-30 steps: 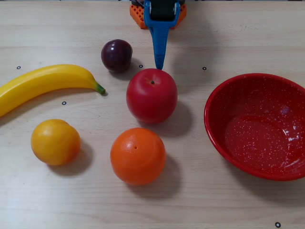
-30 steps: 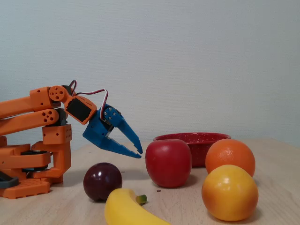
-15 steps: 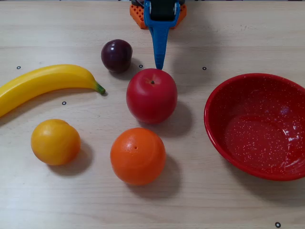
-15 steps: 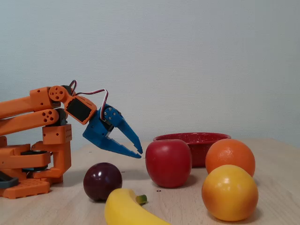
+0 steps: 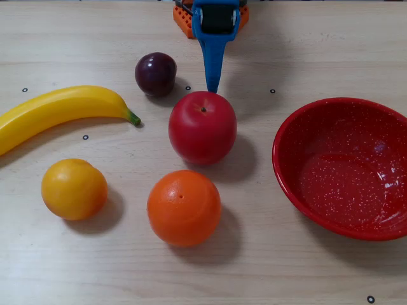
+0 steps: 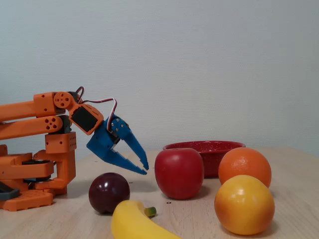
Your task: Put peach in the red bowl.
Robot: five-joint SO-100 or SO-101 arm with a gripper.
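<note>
Our blue two-finger pincer [image 6: 143,167], slightly spread and empty, hovers behind the big glossy red apple [image 5: 202,127], which could get knocked as we reach past it for the smooth golden-yellow peach [image 5: 74,189].

Golden-yellow peach [image 5: 74,189] resting on table, glossy speckled red bowl [image 5: 299,190] upright, well apart

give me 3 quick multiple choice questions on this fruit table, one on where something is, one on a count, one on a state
1. In the top-down fixed view, the peach lies where?
A. inside the bowl
B. lower left
C. top right

2. How many fruits are on the table?
A. five
B. three
C. seven

3. The red bowl is
A. overturned
B. full
C. empty

Key: B, the peach sits below the banana. A, banana, plum, apple, orange, peach. C, only its speckled floor shows.
</note>
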